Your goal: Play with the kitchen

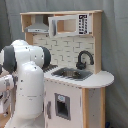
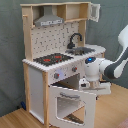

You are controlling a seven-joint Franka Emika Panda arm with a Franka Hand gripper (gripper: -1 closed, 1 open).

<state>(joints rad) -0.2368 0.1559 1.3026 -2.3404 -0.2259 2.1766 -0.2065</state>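
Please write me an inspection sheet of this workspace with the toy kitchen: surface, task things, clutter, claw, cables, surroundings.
Surface: wooden floor under the kitchen, bare where visible.
Job's things: the kitchen stands upright; oven door hangs open in the second exterior view; stovetop shows red rings; black faucet stands over the sink; range hood sits at the top.
Clutter: nothing seen.
Claw: visible in the second exterior view; the arm reaches to the front, and its tip points down at the right edge of the open door.
Cables: nothing seen.
Surroundings: grey curtain behind the kitchen in both exterior views.
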